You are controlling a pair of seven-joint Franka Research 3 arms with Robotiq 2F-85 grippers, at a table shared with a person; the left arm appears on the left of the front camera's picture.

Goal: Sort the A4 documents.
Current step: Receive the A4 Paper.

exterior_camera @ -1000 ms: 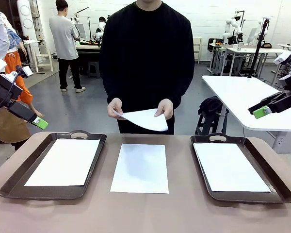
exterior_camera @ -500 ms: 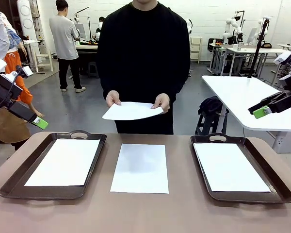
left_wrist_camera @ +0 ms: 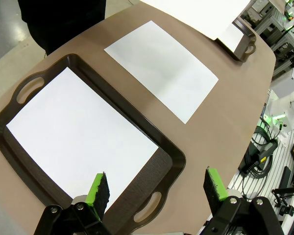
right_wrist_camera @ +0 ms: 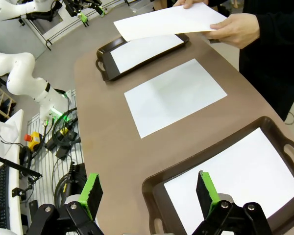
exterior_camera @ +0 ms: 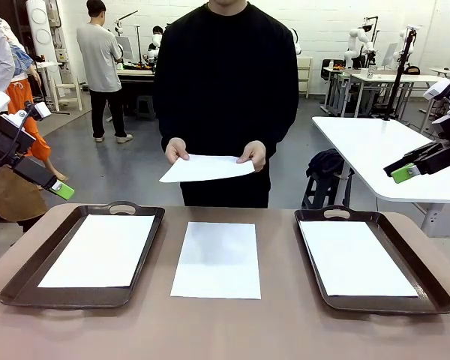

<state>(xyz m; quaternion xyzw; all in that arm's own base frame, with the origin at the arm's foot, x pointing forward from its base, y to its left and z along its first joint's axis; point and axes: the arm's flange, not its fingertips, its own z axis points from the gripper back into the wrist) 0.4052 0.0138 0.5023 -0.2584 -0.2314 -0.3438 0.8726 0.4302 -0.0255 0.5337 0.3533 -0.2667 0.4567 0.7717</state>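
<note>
A white A4 sheet (exterior_camera: 216, 259) lies flat on the brown table between two dark brown trays. The left tray (exterior_camera: 30, 279) holds a white sheet (exterior_camera: 100, 250), and so does the right tray (exterior_camera: 412, 259) with its sheet (exterior_camera: 355, 258). At the far side a person holds another sheet (exterior_camera: 207, 168) level in both hands above the table edge. My left gripper (exterior_camera: 60, 190) hangs open, high at the left, empty. My right gripper (exterior_camera: 405, 173) is open, high at the right, empty. In the wrist views the left gripper (left_wrist_camera: 157, 185) and right gripper (right_wrist_camera: 148, 188) each hover above their own tray.
The table's rounded front edges drop off to cables and equipment on the floor (right_wrist_camera: 63, 142). A white table (exterior_camera: 390, 150) stands behind at the right. Other people stand in the far background at the left.
The person raised the sheet from a drooping hold to level in both hands. Neither arm moved.
</note>
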